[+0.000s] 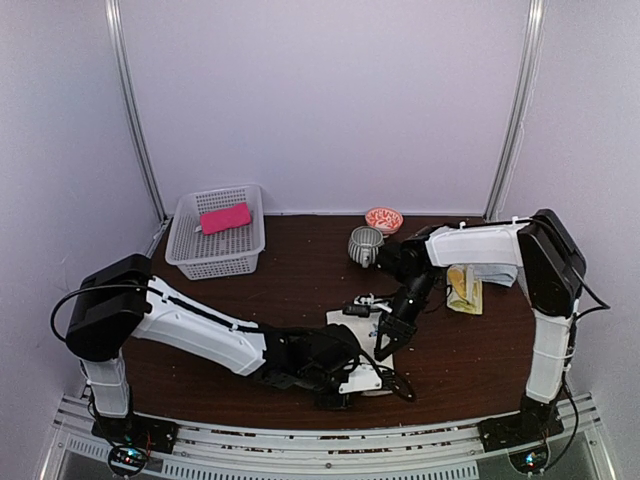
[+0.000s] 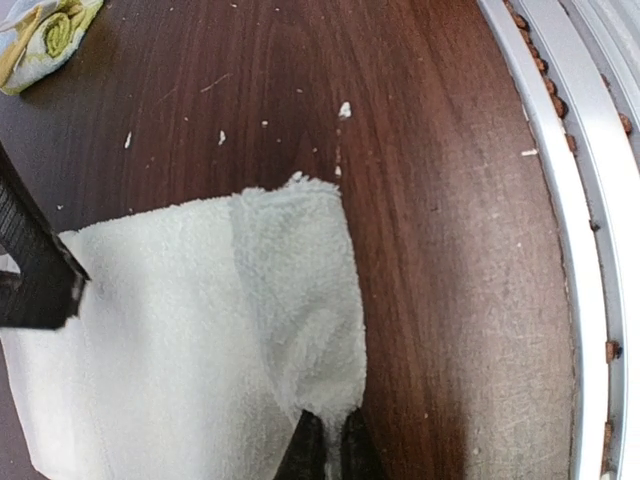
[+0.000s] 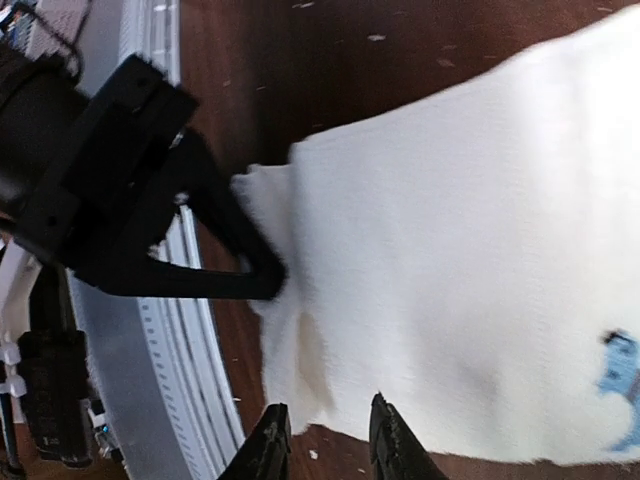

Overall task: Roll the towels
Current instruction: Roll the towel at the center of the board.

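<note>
A cream-white towel (image 3: 470, 250) with a small blue mark (image 3: 620, 372) lies flat near the table's front edge, partly hidden under both arms in the top view (image 1: 342, 322). Its front edge is folded over into a narrow strip (image 2: 300, 280). My left gripper (image 2: 325, 452) is shut on the left end of that strip. My right gripper (image 3: 330, 445) hovers at the towel's edge with its fingers apart and nothing between them. A bright pink towel (image 1: 225, 217) lies in the white basket (image 1: 190, 255). A yellow and pale towel (image 1: 463, 290) sits at the right.
A grey mug (image 1: 365, 245) and a small patterned bowl (image 1: 384, 219) stand behind the towel at the table's back. The metal rail (image 2: 590, 200) of the front edge runs right beside the towel. White crumbs dot the brown tabletop (image 2: 430, 150).
</note>
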